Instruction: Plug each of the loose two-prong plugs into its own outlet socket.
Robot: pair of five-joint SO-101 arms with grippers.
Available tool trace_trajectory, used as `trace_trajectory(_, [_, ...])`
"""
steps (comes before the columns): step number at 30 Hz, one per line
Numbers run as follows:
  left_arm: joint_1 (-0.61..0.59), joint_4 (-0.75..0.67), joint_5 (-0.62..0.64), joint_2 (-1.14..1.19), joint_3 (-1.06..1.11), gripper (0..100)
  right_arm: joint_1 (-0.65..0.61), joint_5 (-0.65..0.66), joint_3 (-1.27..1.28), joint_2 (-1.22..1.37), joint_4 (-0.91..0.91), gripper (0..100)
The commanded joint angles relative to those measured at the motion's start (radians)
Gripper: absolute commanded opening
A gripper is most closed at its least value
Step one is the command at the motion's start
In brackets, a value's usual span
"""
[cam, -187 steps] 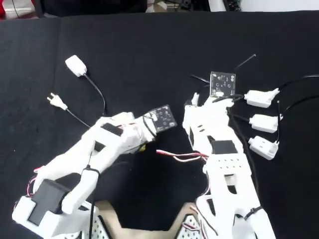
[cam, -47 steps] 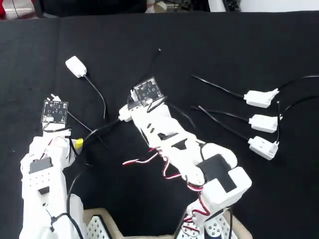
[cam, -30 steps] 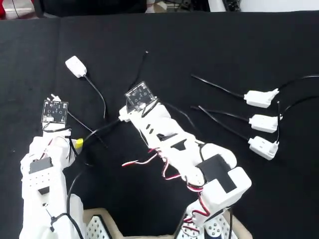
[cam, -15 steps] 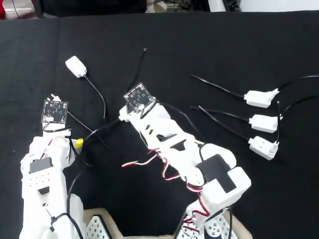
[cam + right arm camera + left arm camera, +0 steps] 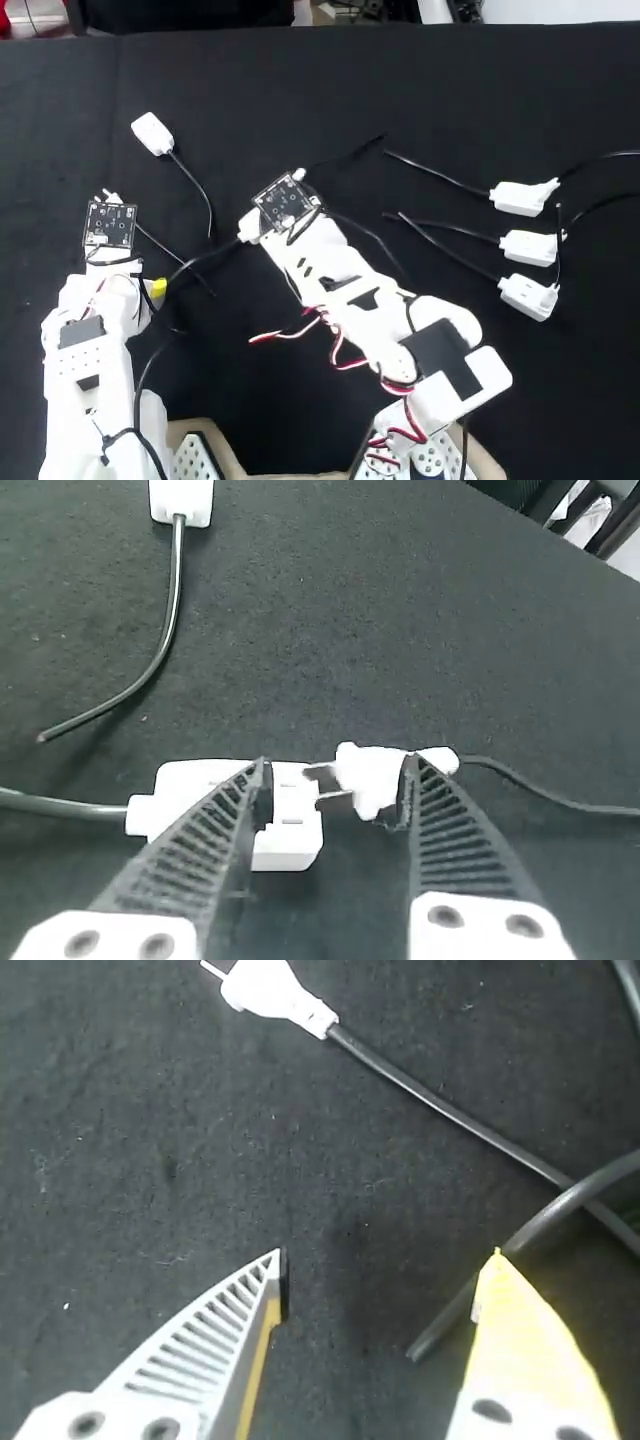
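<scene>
My right gripper is partly open at a white two-prong plug. Its prongs point at the face of a white outlet socket lying just in front of it. In the high view this gripper sits under its camera board at mid-table, and the plug's black cable trails away to the right. My left gripper stands open above the black cloth, with a second loose plug a short way beyond its tips. That plug peeks out by the left arm.
Another white socket lies at the back left, its cable curling toward the middle. Three more sockets are stacked along the right side with short black cables. A thick black cable crosses near my left gripper's yellow finger.
My right gripper has turned with the plug, so the plug's cable swung from pointing to the back round to the right. The left arm has moved from mid-table to the left side.
</scene>
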Motion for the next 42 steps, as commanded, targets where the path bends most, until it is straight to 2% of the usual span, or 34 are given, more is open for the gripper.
trace_trajectory(1, [0.001,-0.020,-0.005,-0.015,-0.002,30,-0.009,-0.041,-0.002,-0.044,0.005,19.8])
trace_trajectory(7, [0.001,-0.020,-0.005,-0.015,-0.002,30,-0.008,-0.055,0.001,-0.050,0.006,20.1])
trace_trajectory(10, [0.001,-0.021,-0.005,-0.014,-0.002,30,-0.005,-0.057,0.021,-0.122,0.069,20.0])
trace_trajectory(12, [0.001,-0.023,-0.005,-0.014,-0.002,30,0.005,-0.101,0.018,-0.219,0.187,20.1])
trace_trajectory(14, [0.001,-0.023,-0.005,-0.012,-0.002,30,0.040,-0.203,-0.031,-0.334,0.371,20.1])
trace_trajectory(17, [0.001,-0.023,-0.005,-0.014,-0.002,30,0.100,-0.328,-0.185,-0.443,0.706,20.1])
trace_trajectory(19, [0.002,-0.021,-0.005,-0.014,-0.002,30,0.109,-0.404,-0.308,-0.441,0.867,20.1])
trace_trajectory(27, [0.013,-0.020,-0.005,-0.014,-0.002,30,0.097,-0.592,-0.604,-0.119,0.970,20.2])
trace_trajectory(36, [0.013,-0.020,-0.005,-0.014,-0.001,30,0.100,-0.985,-1.204,0.358,1.363,20.2])
trace_trajectory(42, [0.015,-0.023,-0.005,-0.018,0.010,30,0.100,-1.096,-1.434,0.479,1.433,20.2])
